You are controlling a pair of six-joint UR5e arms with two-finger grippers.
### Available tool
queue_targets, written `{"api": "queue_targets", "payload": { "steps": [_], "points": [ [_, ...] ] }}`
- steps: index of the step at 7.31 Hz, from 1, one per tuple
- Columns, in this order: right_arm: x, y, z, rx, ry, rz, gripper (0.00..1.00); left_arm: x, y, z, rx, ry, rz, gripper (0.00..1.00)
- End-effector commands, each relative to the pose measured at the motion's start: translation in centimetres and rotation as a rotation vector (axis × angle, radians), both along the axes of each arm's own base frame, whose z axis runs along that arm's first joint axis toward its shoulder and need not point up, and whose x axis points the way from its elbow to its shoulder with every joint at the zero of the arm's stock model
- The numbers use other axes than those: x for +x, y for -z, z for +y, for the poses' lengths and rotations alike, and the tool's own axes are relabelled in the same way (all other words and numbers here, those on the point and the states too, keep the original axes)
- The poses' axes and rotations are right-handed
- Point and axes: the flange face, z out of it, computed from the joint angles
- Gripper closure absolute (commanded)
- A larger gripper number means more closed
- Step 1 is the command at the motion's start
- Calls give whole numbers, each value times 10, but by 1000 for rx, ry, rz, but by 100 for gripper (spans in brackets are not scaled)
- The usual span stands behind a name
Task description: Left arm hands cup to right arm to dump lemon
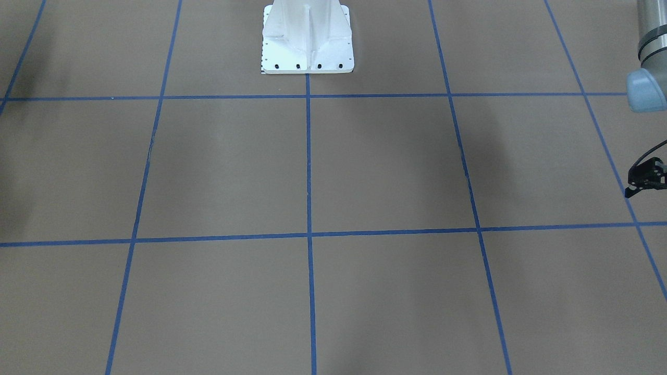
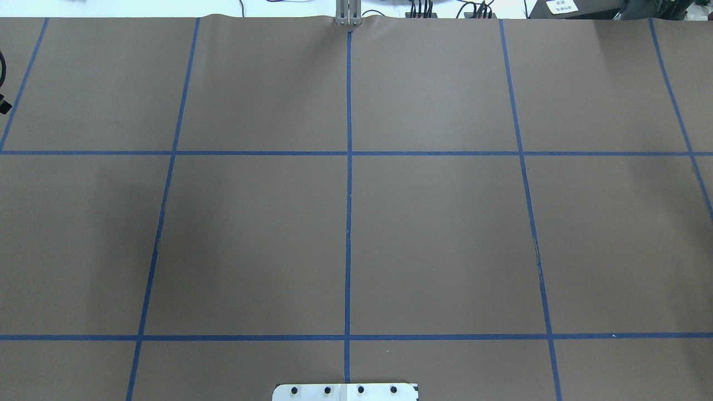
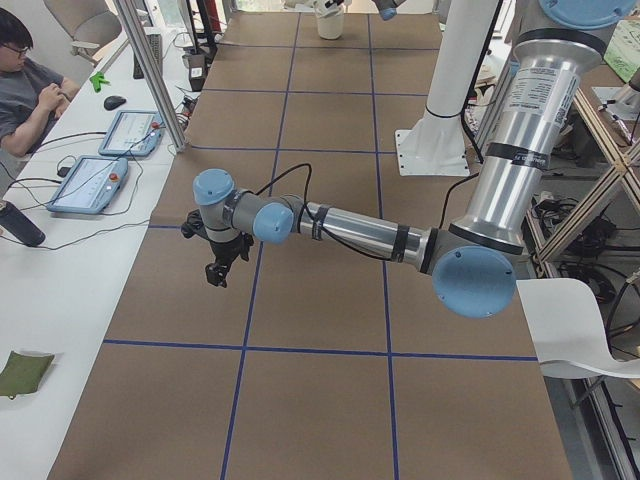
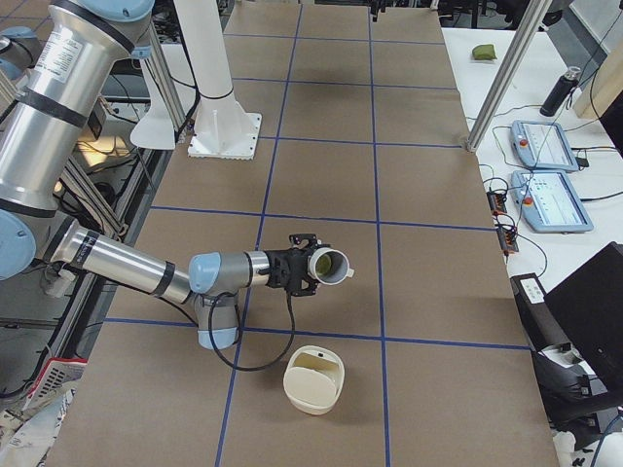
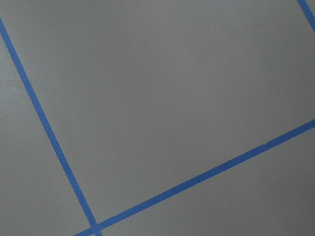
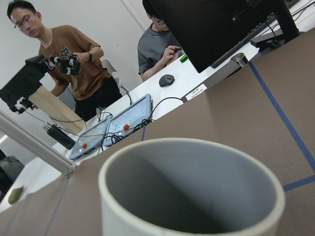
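The cup [image 4: 337, 276] hangs tipped sideways at the right claw [image 4: 310, 264], above the tabletop [image 4: 428, 233], with the lemon [image 4: 321, 260] at its mouth. This claw is closed on the cup, but I cannot tell whether the left claw [image 3: 219, 273] is clenched. The lemon may roll out early, miss the off-white bin [image 4: 313, 379] and run away.

**My tally from the remote desk: ones and twos**

I count two arms, the left arm [image 3: 350, 232] and the right arm [image 4: 117, 261]. There is one cup [image 4: 333, 265], with one lemon [image 4: 320, 260] showing inside it. I also see one cream container [image 4: 313, 379] and one white pedestal [image 1: 307, 41]. On the side bench I make out two tablets, the first tablet [image 4: 541, 146] and the second tablet [image 4: 556, 201]. There is also one dark bottle [image 4: 566, 91], one computer mouse [image 6: 167, 80] and one green pouch [image 4: 484, 53]. Two people are in view, the man in brown [image 6: 74, 64] and the man in grey [image 6: 155, 46].
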Motion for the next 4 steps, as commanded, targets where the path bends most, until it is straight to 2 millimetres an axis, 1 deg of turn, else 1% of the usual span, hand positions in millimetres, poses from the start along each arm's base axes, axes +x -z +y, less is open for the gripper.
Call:
{"api": "queue_targets", "payload": {
  "steps": [1,2,3,4],
  "points": [
    [28,-39,38,-44,-36,-213,93,0,0,0,0,0,-1,0],
    [34,-51,47,-74,-45,-256,93,1,1,0,1,-1,-1,0],
    [36,-53,46,-121,-52,-329,91,1,0,0,0,-1,-1,0],
    [38,-51,41,-166,-67,-420,92,1,0,0,0,-1,-1,0]
  ]
}}
